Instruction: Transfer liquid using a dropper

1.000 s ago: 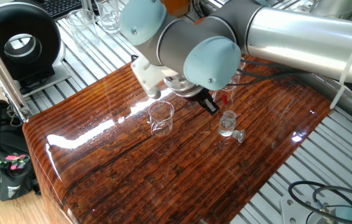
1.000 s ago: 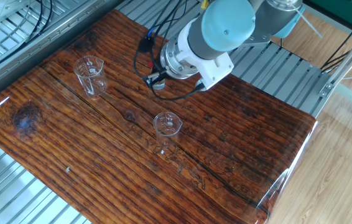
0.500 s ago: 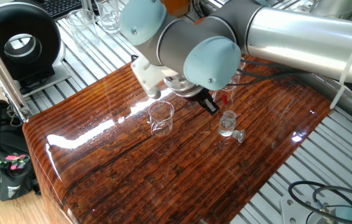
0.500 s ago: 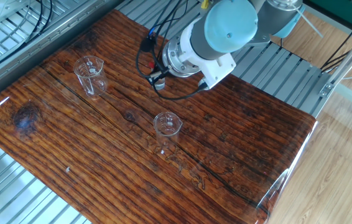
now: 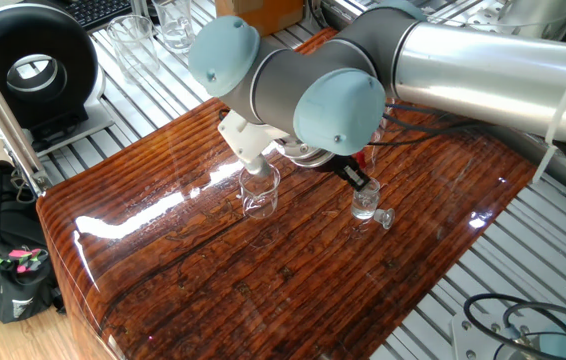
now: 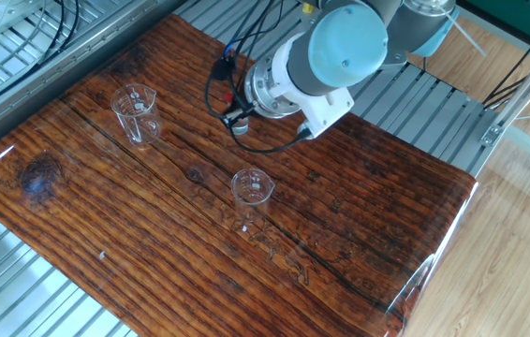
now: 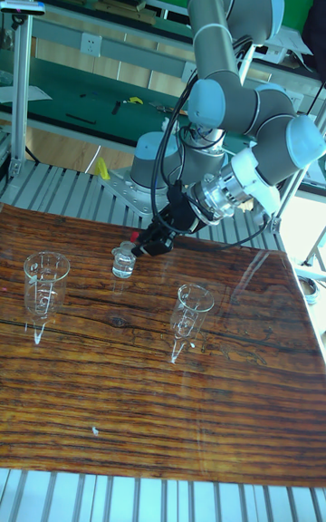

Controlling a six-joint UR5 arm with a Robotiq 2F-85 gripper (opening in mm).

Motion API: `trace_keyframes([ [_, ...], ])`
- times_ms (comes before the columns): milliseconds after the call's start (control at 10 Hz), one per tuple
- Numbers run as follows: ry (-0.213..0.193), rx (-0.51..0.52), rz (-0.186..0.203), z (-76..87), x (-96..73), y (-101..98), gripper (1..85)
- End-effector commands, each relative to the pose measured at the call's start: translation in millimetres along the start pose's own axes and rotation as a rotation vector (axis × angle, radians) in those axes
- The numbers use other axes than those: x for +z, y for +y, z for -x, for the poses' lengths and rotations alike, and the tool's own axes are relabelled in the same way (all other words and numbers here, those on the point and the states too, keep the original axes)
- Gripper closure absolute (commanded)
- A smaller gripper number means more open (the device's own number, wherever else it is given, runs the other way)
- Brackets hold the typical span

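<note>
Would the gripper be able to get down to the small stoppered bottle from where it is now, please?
Probably yes. The gripper hangs close beside the small bottle, its fingers angled down toward it, and no glassware stands between them. Both beakers stand well apart.

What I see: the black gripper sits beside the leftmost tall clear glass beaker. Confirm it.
Wrong: the black gripper sits beside the small clear glass bottle, not the leftmost tall clear glass beaker, as the tall fixed view shows.
</note>
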State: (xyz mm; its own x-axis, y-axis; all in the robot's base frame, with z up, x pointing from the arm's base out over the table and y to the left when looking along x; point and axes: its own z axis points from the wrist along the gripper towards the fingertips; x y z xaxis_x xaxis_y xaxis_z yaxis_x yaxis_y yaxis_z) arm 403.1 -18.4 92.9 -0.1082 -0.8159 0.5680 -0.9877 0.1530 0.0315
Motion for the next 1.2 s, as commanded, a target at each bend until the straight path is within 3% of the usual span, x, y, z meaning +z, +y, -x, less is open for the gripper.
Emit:
trace_keyframes([
  [0,0.01,0.019,0.008,-2.1,1.1,1.5,42.7],
  [600,0.012,0.036,0.008,2.6,7.2,0.0,44.0],
  [1100,0.037,0.043,0.017,-2.8,8.6,2.4,47.0],
])
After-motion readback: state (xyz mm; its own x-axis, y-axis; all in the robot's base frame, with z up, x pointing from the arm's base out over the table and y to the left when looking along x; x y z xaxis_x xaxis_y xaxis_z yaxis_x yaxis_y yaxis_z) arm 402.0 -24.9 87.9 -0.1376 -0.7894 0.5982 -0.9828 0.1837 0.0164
